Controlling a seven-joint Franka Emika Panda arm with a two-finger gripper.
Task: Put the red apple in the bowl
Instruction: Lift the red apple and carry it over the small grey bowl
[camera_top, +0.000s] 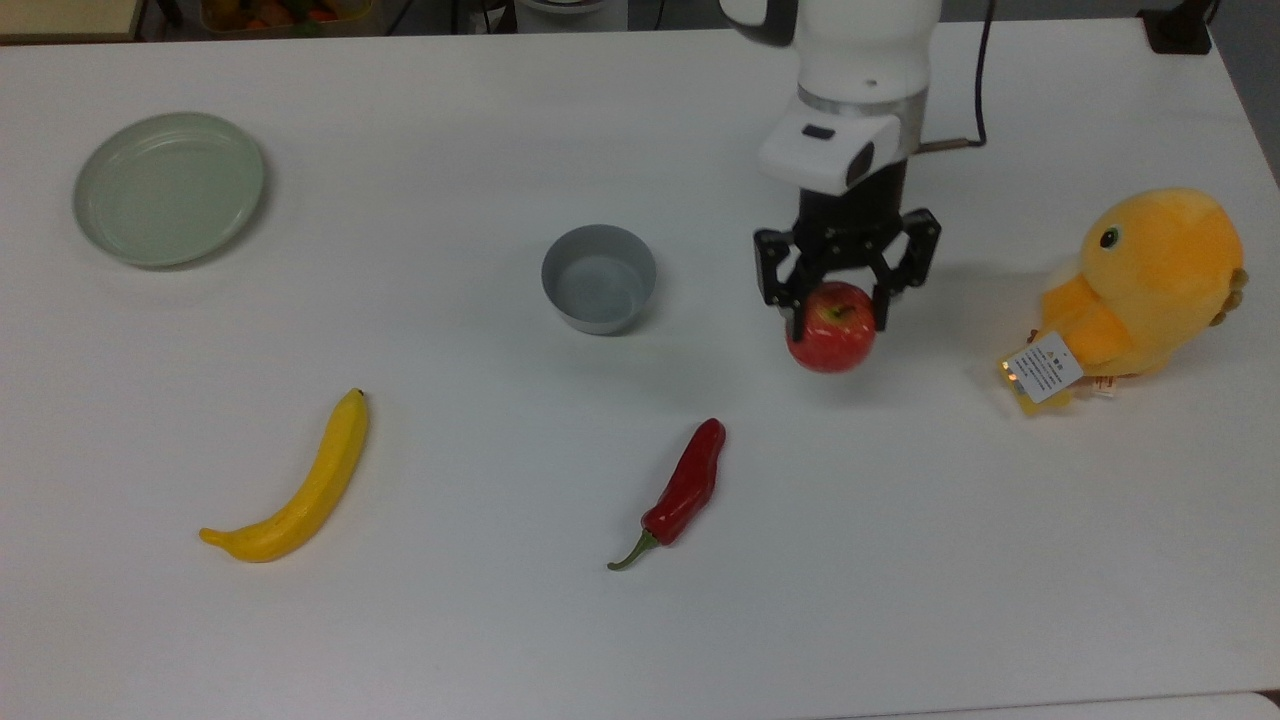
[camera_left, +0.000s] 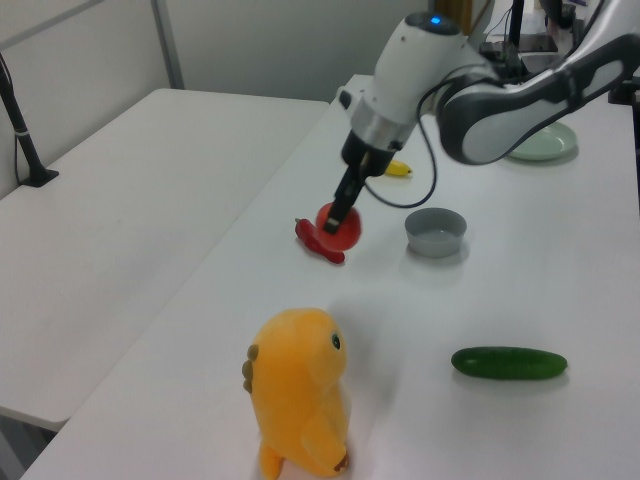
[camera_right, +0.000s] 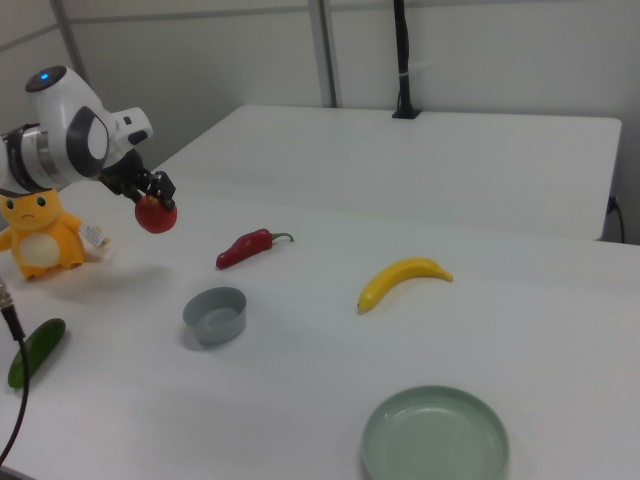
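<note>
Glossy and round with a stem dimple, the red apple (camera_top: 831, 341) hangs clamped in the gripper (camera_top: 838, 305) above bare white table (camera_top: 900, 560), between the bowl (camera_top: 599, 278) and the plush toy (camera_top: 1140, 285).

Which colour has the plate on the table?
The plate is pale green, plain with no pattern. The top view shows it best.

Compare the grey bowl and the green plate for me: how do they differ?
The bowl is grey, small and steep-sided; the plate is pale green, wider and shallow with a low rim. The bowl sits near the table's middle, close to the hand holding the red apple; the plate lies far off at the top view's left. Both are round, upright and empty.
</note>
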